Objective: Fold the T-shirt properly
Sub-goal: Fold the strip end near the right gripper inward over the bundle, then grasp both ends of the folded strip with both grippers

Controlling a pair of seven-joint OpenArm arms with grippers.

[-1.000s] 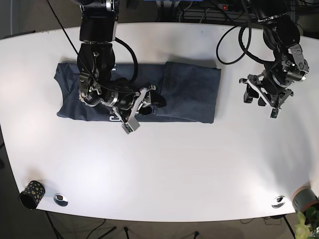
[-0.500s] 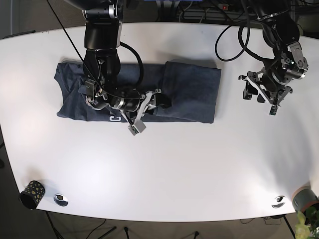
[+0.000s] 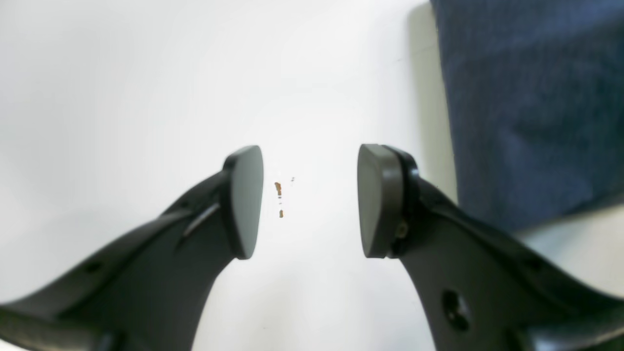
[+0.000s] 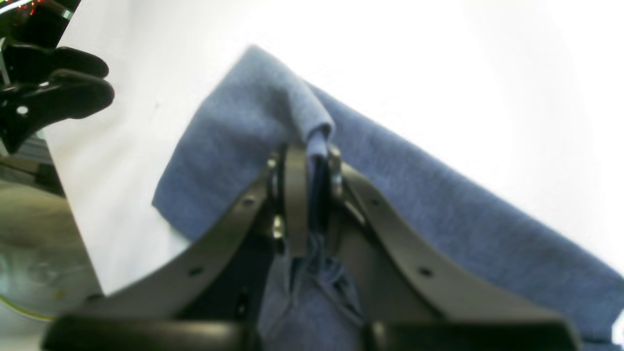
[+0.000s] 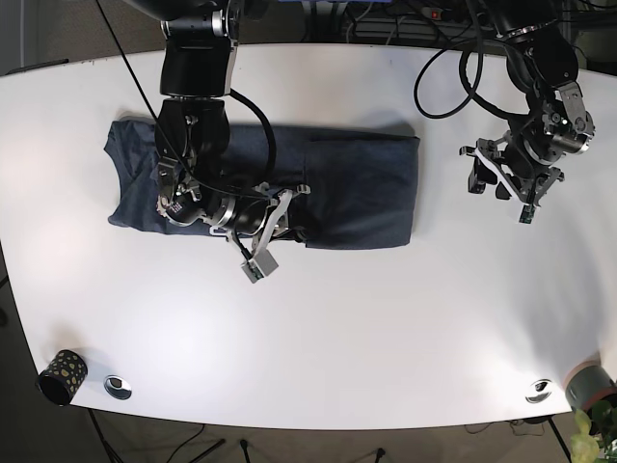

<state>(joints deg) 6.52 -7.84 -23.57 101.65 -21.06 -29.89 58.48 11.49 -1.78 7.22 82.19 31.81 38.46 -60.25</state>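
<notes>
Currently right hand (image 4: 309,170) is clenched on a fold of the T-shirt (image 5: 357,188), which lies on the white surface (image 5: 386,328). Left hand (image 3: 309,200) is released, off the cloth. Best: pull flat, align edges, then let go.

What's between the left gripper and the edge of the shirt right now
Only bare white table. In the base view the open left gripper hovers apart from the T-shirt. The left wrist view shows only a few tiny brown specks on the table between its fingers.
</notes>
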